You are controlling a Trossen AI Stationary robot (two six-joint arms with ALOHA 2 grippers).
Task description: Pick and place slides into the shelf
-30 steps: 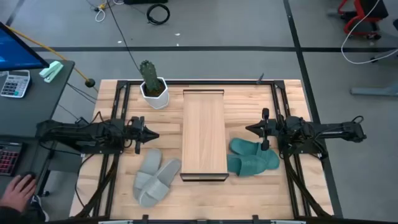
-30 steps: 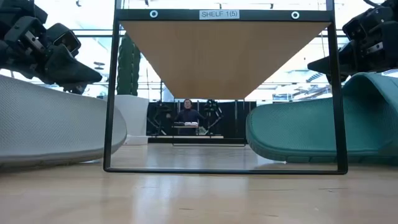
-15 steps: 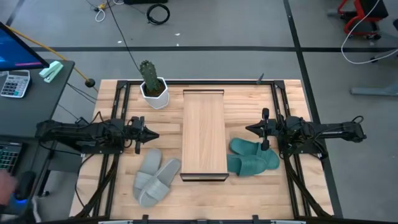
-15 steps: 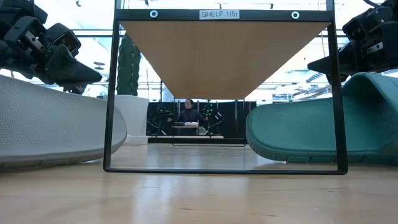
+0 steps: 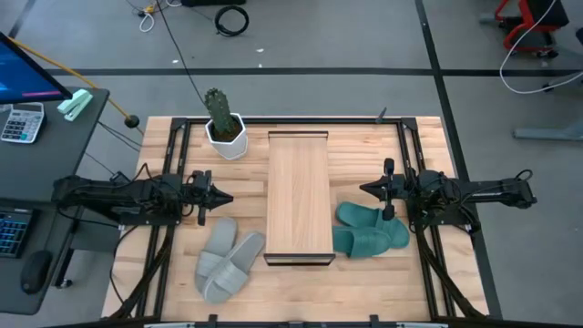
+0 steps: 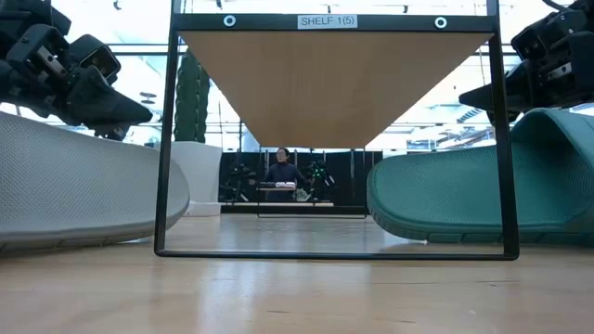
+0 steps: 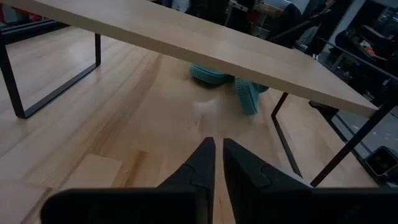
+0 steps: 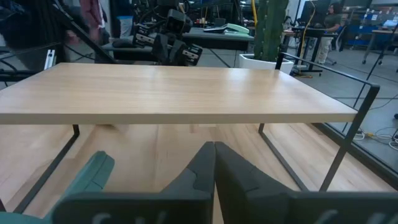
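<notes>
The shelf, a long light wood board on a thin dark frame, stands in the table's middle. Two light grey slides lie on the table near its front, left of the shelf. Two teal slides lie side by side on the table right of the shelf. My left gripper hovers shut left of the shelf, above and behind the grey pair, pointing at the shelf. My right gripper hovers shut right of the shelf, just behind the teal pair. Both hold nothing.
A cactus in a white pot stands at the table's far left, beside the shelf's far end. A desk with a calculator and a mouse lies beyond the table's left edge. A person sits far behind.
Both arms have kept still. A person's hand that lay on the mouse at the desk left of the table has drawn away out of view.
</notes>
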